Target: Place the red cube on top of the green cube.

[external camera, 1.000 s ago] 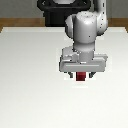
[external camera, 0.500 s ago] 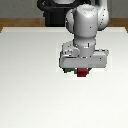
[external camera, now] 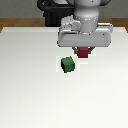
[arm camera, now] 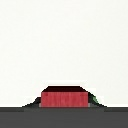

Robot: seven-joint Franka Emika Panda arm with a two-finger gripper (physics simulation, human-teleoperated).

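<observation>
holding the red cube [external camera: 83,51] clamped in the gripper [external camera: 83,50], lifted beside the green cube [external camera: 67,64]; looks light, rigid, best pinched on flat opposite sides

The red cube [external camera: 83,51] hangs off the table [external camera: 30,90]; the green cube [external camera: 67,64] lies on it, toward the exterior view's left.

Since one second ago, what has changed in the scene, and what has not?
The claw has risen, carrying the red cube off the table; the cube was low at the surface before. The green cube, earlier mostly hidden under the hand, now shows clearly towards the exterior view's left of the red one. The table looks unchanged.
</observation>
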